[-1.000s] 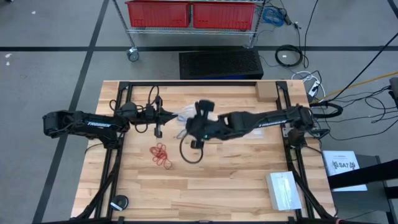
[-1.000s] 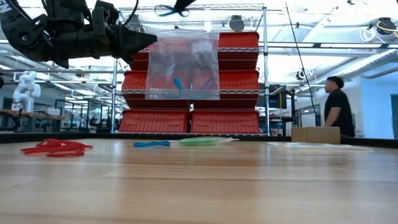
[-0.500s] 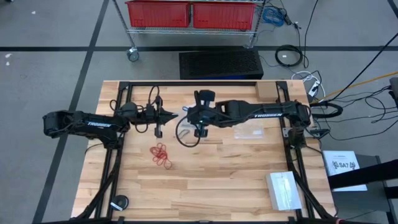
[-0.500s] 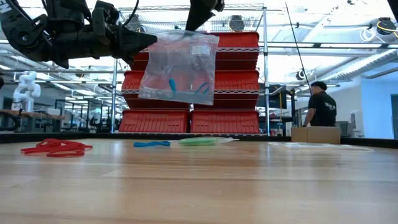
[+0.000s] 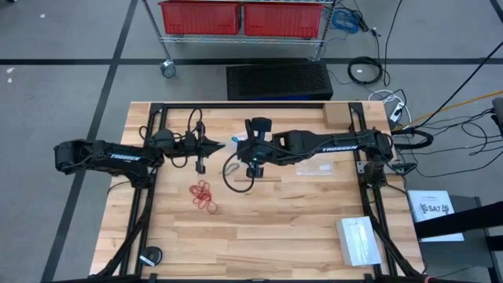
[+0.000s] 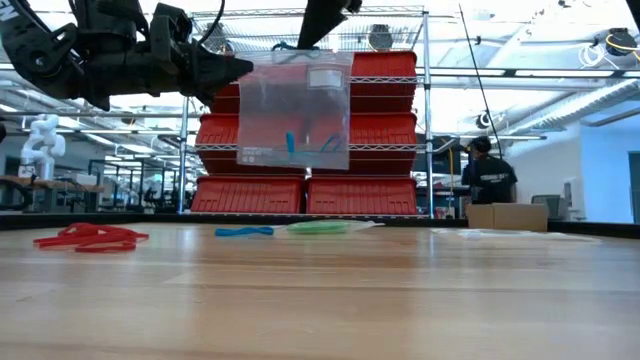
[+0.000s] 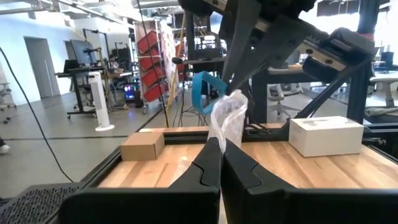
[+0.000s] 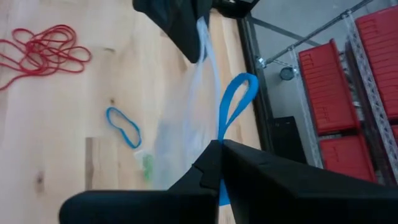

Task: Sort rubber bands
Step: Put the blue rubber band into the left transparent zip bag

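Note:
My left gripper [image 7: 221, 146] is shut on a clear plastic bag [image 6: 295, 105] that hangs above the table's middle. Blue bands [image 6: 305, 145] sit in the bag's lower part. My right gripper [image 8: 219, 144] comes down beside the bag's top edge and is shut on a blue rubber band [image 8: 235, 102]. The red bands [image 5: 203, 196] lie in a loose cluster on the wood, nearer the near edge. A single blue band [image 8: 122, 126] and green bands [image 6: 318, 227] lie flat on the table below the bag. My left gripper pinches the bag's crumpled top edge [image 7: 227, 115] near its upper corner, coming in level from the table's left. The bag is lifted clear and hangs straight down below the fingers. My right gripper pinches the blue band [image 8: 221, 134] between its two fingers. A loop [image 8: 239, 87] stands out past the fingertips, close beside the bag's top.
A cardboard box [image 5: 336, 116] stands near the far right corner. A white box stands near the near right corner, and one flat bag [image 5: 314, 167] lies right of centre. A person [image 6: 488, 175] is in the room beyond the table.
My right gripper has moved toward the far edge and down, arriving over the bag's top. The hanging bag tipped askew half a second ago and now hangs square again. The person in the background has walked leftward.

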Robot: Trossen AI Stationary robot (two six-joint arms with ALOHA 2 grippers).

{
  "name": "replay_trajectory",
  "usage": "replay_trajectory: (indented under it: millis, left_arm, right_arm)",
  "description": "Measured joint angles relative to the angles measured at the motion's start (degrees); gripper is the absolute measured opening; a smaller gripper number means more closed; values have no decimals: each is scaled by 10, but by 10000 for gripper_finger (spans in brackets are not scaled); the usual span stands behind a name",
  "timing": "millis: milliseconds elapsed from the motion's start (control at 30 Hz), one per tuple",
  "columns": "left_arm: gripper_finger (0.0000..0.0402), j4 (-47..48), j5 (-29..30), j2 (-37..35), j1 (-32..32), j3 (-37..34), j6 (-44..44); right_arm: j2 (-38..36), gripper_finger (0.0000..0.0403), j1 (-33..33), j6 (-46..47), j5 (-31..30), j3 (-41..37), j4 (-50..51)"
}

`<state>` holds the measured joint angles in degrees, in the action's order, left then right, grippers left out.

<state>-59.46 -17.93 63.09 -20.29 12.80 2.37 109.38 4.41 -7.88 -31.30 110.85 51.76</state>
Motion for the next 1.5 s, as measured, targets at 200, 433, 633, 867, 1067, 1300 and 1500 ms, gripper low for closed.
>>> replay_trajectory:
  millis: [200, 433, 633, 867, 1067, 1300, 1500]
  left_arm:
    - [0, 0, 0, 0, 0, 0, 0]
    - [0, 1, 0, 0, 0, 0, 0]
    - [0, 1, 0, 0, 0, 0, 0]
    - [0, 0, 0, 0, 0, 0, -1]
    - [0, 0, 0, 0, 0, 0, -1]
    - [0, 0, 0, 0, 0, 0, -1]
    - [0, 0, -9, 0, 0, 0, -1]
  right_arm:
    - [0, 0, 6, -3, -6, 5, -8]
    - [-2, 0, 6, -5, -2, 15, -7]
    - [-1, 0, 0, -3, 2, 8, 10]
    - [-1, 0, -15, 2, 21, 8, 14]
    - [-1, 6, -25, 24, 91, 8, 17]
    - [-1, 91, -24, 27, 90, 19, 19]
    - [-8, 164, -12, 56, 89, 41, 16]
